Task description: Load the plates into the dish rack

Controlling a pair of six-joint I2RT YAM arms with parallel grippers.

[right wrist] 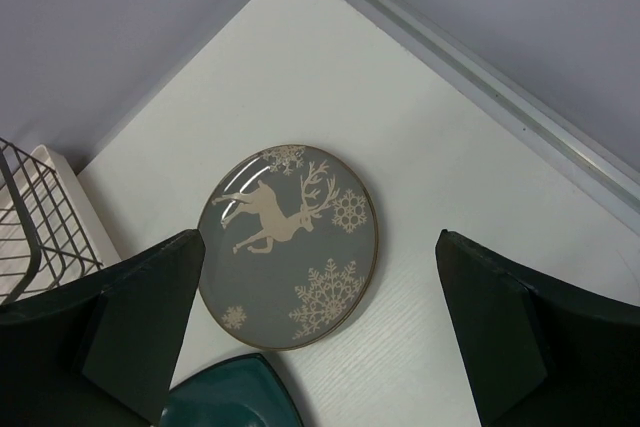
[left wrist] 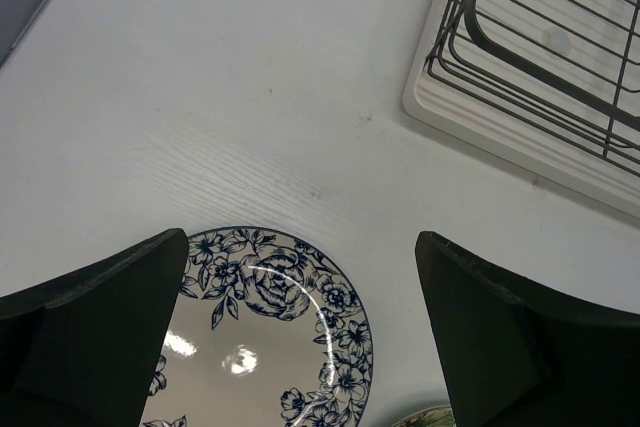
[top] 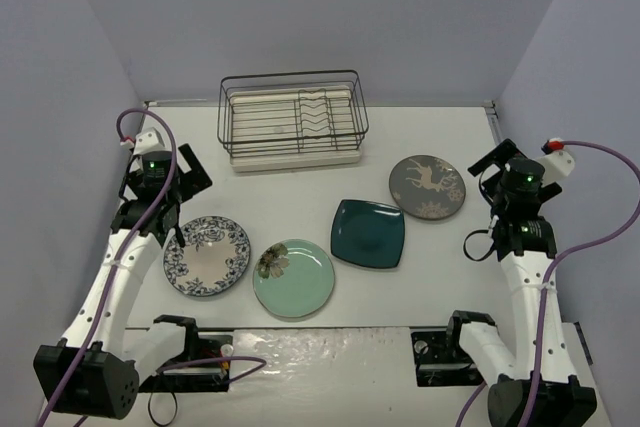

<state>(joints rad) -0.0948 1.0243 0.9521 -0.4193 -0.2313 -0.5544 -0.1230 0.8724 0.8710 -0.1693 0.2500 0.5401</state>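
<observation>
Four plates lie flat on the white table. From left to right they are a white one with a blue floral rim (top: 207, 255), a mint-green one (top: 293, 278), a dark teal square one (top: 368, 233) and a grey one with a white deer (top: 427, 187). The black wire dish rack (top: 295, 160) stands at the back with nothing in it. My left gripper (top: 185, 205) hovers open over the floral plate's (left wrist: 260, 327) far rim, fingers (left wrist: 110, 317) wide apart. The right gripper (top: 482, 204) hangs open just right of the deer plate (right wrist: 270, 277). Neither holds anything.
Lilac walls close in the table on three sides, with a metal rail (top: 492, 122) along the right edge. Purple cables (top: 165, 157) loop off both arms. A rack corner (left wrist: 470, 117) shows at the left wrist view's upper right, and the teal plate's corner (right wrist: 230, 397) lies below the deer plate.
</observation>
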